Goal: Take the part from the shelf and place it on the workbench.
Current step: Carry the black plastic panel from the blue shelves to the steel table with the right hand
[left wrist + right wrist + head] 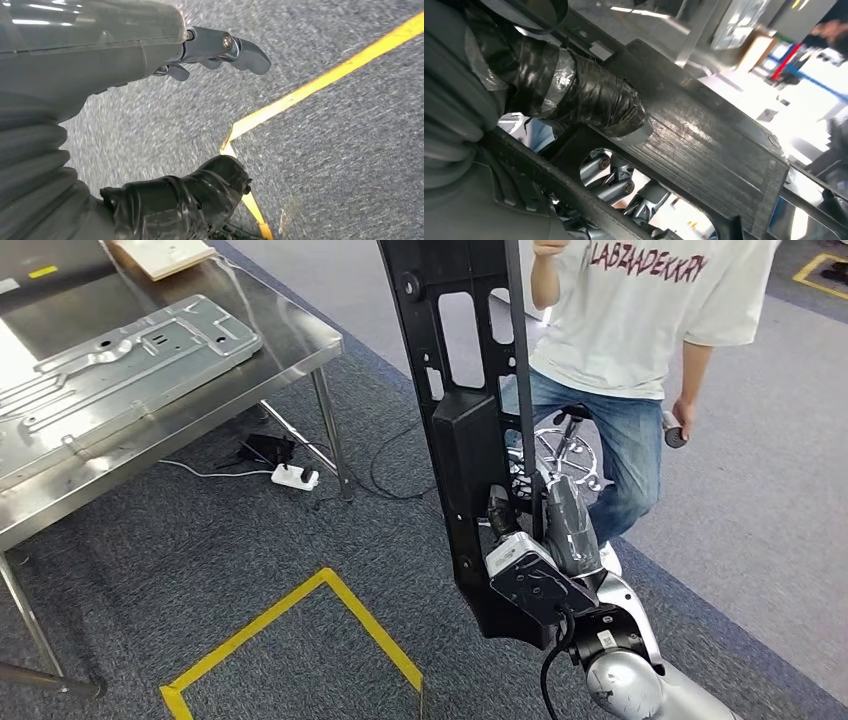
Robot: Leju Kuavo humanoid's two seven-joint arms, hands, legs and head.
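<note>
A long black plastic part point(462, 400) with cut-out windows stands nearly upright in the head view, right of centre. My right hand point(545, 530) grips it near its lower end. In the right wrist view the taped thumb point(589, 97) presses on the part's ribbed black block point(704, 150) while the fingers point(616, 182) wrap behind its frame. The steel workbench point(290, 355) stands at the upper left, well away from the part. My left hand point(200, 115) hangs over the grey carpet with its fingers apart and nothing in it.
A ribbed metal panel point(110, 365) lies on the workbench, with a flat board point(160, 252) at its far end. A person in a white shirt and jeans point(630, 360) sits just behind the part. Yellow floor tape point(300, 620) and a power strip point(295, 477) lie on the carpet.
</note>
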